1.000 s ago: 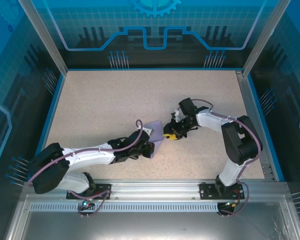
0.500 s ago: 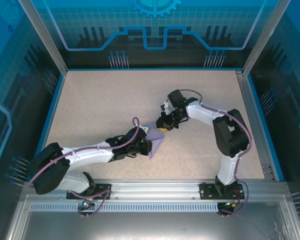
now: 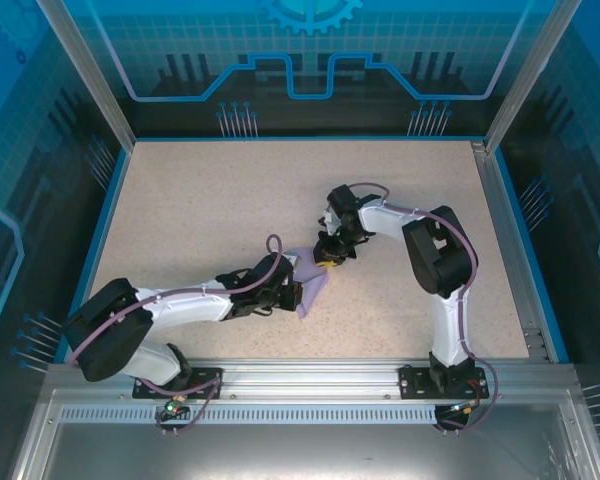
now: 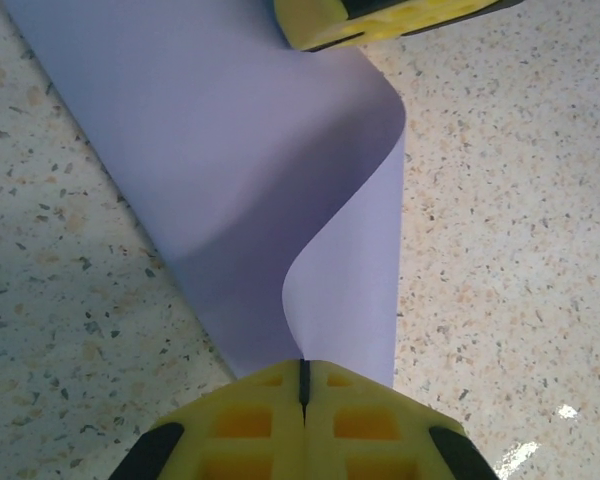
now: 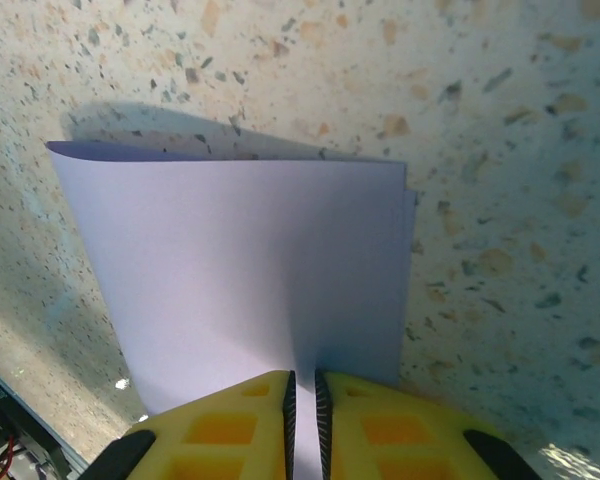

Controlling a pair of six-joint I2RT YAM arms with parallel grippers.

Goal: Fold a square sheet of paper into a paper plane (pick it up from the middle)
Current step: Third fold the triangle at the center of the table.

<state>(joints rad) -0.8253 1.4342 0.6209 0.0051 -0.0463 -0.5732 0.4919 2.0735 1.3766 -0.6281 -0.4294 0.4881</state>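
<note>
I read this as the first fold. The square sheet of thin lavender paper (image 4: 240, 180) is doubled over in a soft roll, not yet creased. It sits mid-table on the speckled beige tabletop (image 3: 200, 220), between my two arms.

The left gripper (image 4: 302, 385) has its yellow pads pressed together on the near end of the sheet. From the right wrist, the right gripper (image 5: 302, 400) has its pads almost touching, with the paper running into the slit between them, but it is not clamped on the far end.

To do this well I would hold the left grip firm and bring the two layers square. The right wrist view shows the under layer peeking just past the upper one at the right edge, so that wants correcting first. Then I would lower the rolled side to the table and flatten it into a sharp line without tugging, as thin paper will tear or skew.

From above, the sheet's long axis runs diagonally from the left gripper, nearer me, to the right gripper, farther off. It seems to taper toward the near edge, but it is too small there to be sure.
</note>
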